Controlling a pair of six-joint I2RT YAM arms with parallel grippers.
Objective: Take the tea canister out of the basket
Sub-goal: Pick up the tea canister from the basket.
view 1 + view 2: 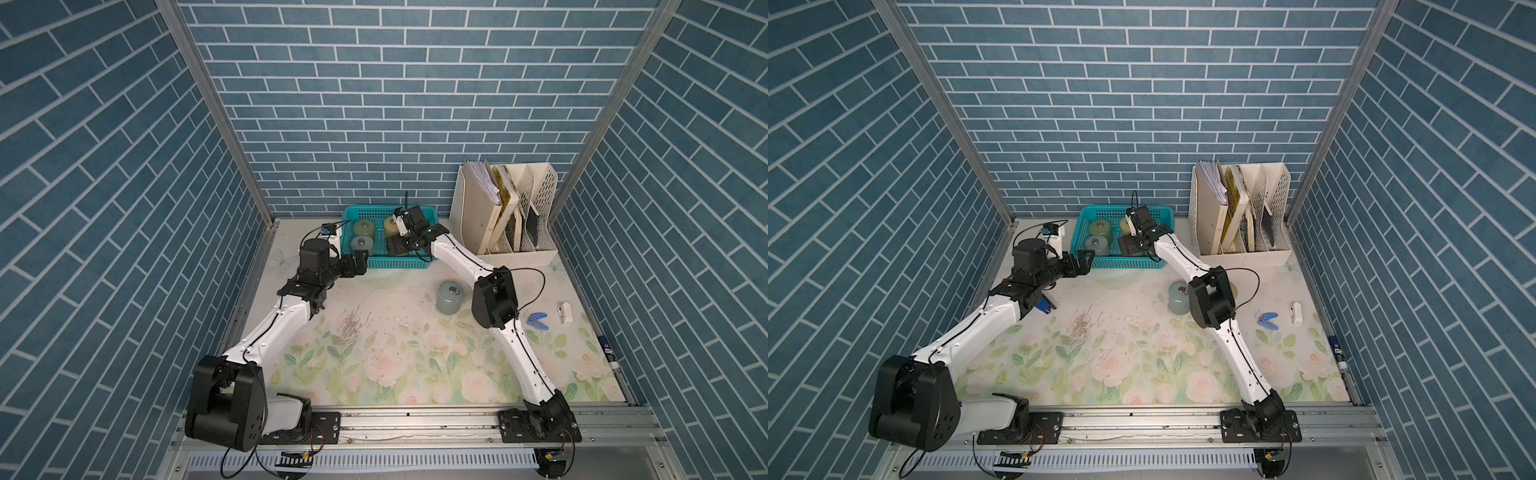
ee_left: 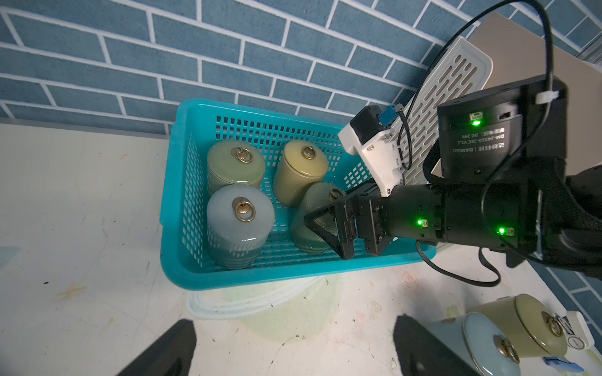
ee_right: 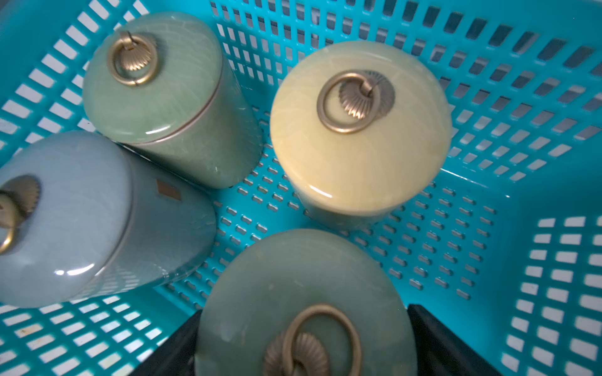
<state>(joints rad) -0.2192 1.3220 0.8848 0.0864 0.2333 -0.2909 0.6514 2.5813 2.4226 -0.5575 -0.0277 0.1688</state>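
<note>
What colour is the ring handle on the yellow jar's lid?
Brassy gold; ring handle shows best in the right wrist view.

table floral | on it: basket, file rack, grey canister, blue clip

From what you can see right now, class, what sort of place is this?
Probably a robot test cell dressed as a room: brick-pattern panels, two robot arms mounted on a rail, and a floral tabletop holding a basket and file rack.
</note>
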